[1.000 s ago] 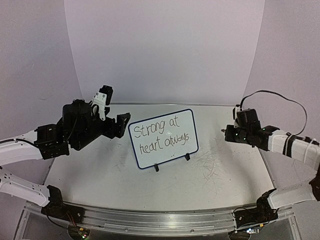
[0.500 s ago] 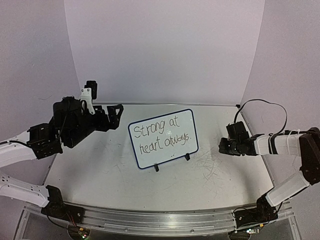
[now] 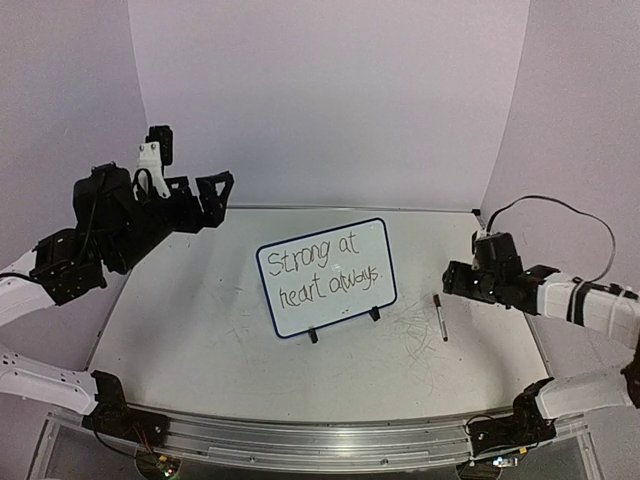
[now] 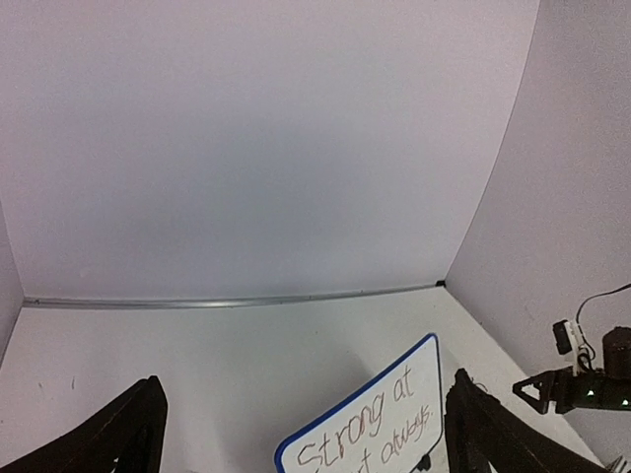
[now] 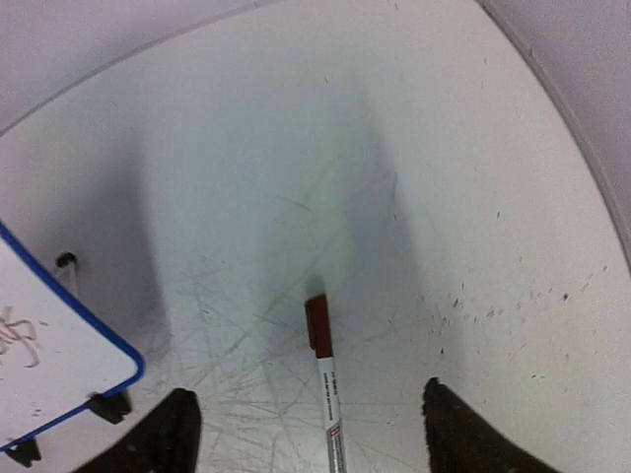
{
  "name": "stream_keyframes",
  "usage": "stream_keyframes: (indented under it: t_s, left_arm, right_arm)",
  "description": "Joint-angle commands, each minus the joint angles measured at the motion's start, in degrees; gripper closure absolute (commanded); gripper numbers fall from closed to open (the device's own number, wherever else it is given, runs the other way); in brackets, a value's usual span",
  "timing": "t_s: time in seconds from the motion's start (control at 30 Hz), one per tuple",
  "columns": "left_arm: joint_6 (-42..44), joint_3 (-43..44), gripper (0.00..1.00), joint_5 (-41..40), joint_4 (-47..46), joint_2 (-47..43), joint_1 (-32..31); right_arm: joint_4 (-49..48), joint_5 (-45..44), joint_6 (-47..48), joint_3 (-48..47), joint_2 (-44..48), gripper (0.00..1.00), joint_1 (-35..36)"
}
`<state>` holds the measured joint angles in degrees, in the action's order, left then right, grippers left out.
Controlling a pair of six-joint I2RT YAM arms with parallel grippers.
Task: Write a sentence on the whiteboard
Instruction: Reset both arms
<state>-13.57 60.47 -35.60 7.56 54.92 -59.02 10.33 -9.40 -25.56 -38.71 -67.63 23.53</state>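
The whiteboard (image 3: 326, 277) stands upright on its two black clip feet in the middle of the table. The sentence (image 3: 325, 268) "Strong at heart always." runs across it in two lines. My left gripper (image 3: 215, 193) hangs open, raised to the board's back left; in the left wrist view the left gripper (image 4: 307, 386) frames the whiteboard (image 4: 380, 414) below with nothing held. A brown-capped marker (image 3: 440, 317) lies on the table to the board's right. My right gripper (image 3: 455, 280) hovers open over it. In the right wrist view the marker (image 5: 323, 379) lies free between the spread fingers (image 5: 175, 429).
Purple walls close in the table at the back and both sides. A metal strip (image 4: 227, 301) runs along the back edge. The tabletop (image 5: 296, 246) around the marker is heavily scuffed. The whiteboard's lower corner (image 5: 69, 345) and clip foot show left of the right gripper.
The right gripper has opened and the marker now lies on the table below it. The left arm has lifted and drawn back to the left, away from the board.
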Motion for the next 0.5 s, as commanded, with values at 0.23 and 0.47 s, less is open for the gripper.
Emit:
stream_keyframes:
  t_s: [0.23, 0.47]
  left_arm:
    - [12.71, 17.34, 0.01, -0.22, -2.14, 0.89, 0.22]
    - [13.26, 19.86, 0.01, 0.72, -2.24, 0.77, 0.22]
  right_arm:
    - [10.83, -4.56, 16.08, -33.10, 23.72, 0.02, -0.16]
    - [10.62, -6.78, 17.54, -40.30, 26.43, 0.02, -0.17]
